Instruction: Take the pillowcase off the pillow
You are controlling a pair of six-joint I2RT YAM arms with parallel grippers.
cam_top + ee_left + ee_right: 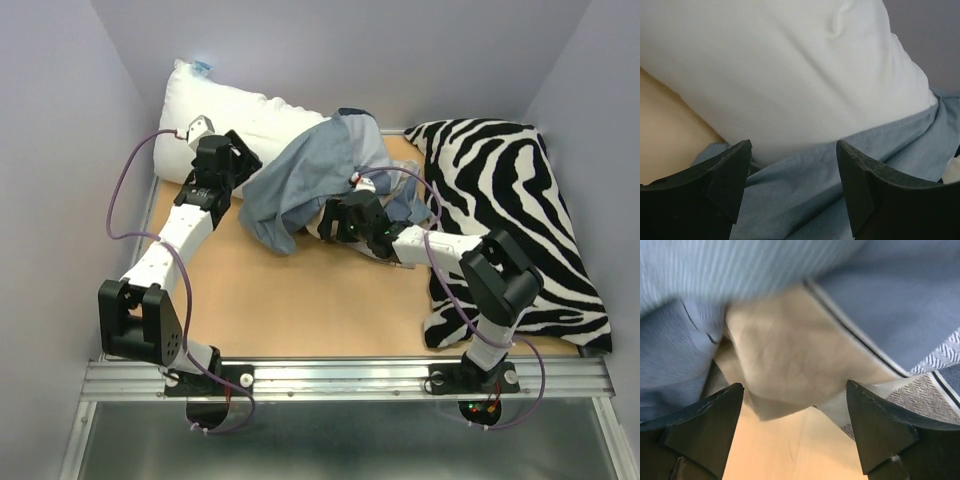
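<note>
The white pillow (235, 115) lies at the back left, most of it bare. The blue-grey pillowcase (305, 180) is bunched over its right end and spills onto the table. My left gripper (238, 165) is open at the seam where pillow (780, 70) meets pillowcase (840, 180); both fingers straddle the fabric without closing on it. My right gripper (335, 215) is open just before the pillowcase's near edge. In the right wrist view the tan stripe (790, 360) and blue cloth (900, 300) hang above the bare wood between the fingertips (867, 430).
A black-and-white zebra-print cushion (510, 210) fills the right side of the wooden table (300, 300). Grey walls close in the back and sides. A metal rail (340, 375) runs along the near edge by the arm bases.
</note>
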